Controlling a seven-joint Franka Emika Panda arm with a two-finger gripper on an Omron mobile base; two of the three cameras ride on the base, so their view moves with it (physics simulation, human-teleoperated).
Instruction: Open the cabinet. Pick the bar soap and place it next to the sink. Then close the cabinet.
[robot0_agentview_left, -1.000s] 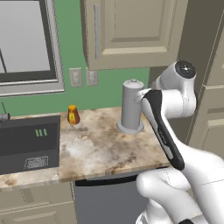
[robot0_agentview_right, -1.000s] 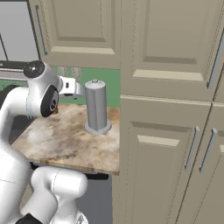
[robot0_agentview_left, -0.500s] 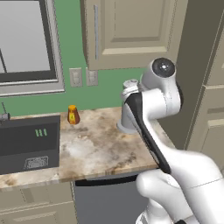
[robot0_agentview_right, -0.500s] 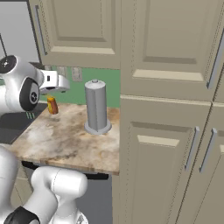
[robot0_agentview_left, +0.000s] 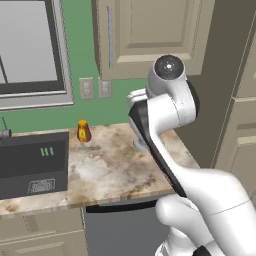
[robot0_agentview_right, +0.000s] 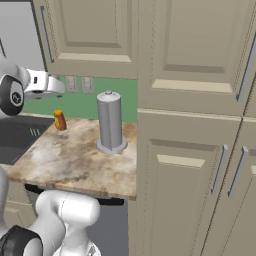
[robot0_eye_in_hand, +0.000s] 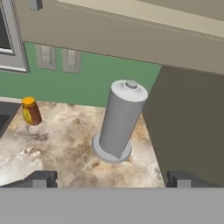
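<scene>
Beige cabinet (robot0_agentview_left: 150, 37) above the tabletop (robot0_agentview_left: 107, 170) stays closed; your arm has swung left and risen toward it, hand (robot0_eye_in_hand: 111, 178) spread and empty. Bar soap presumably sits inside.

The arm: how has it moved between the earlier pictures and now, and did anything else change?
The arm's upper part swung left across the counter. The gripper is open and holds nothing, facing the grey cylinder. The cabinet stays shut; the jar and cylinder have not moved.
</scene>
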